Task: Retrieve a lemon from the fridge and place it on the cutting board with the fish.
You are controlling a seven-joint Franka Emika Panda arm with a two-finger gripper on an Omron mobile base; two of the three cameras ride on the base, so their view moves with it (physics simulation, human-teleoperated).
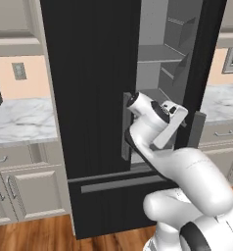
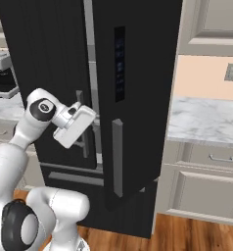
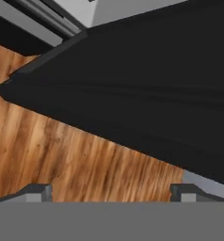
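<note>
Left base view: fridge [image 1: 94, 98] door ajar; claw [image 3: 111, 190] open near it.

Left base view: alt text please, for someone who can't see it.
A tall black fridge stands with its right door swung open, showing grey interior shelves. The white robot arm rises from the lower right, its wrist at the opening. Marble counters flank the fridge.

The fridge [image 1: 89, 98] stands tall and black before me, its right door [image 2: 138, 98] swung partly open, the left door shut. Through the gap I see grey shelves [image 1: 160, 54] inside. Long grey handles run vertically down both doors.
</note>
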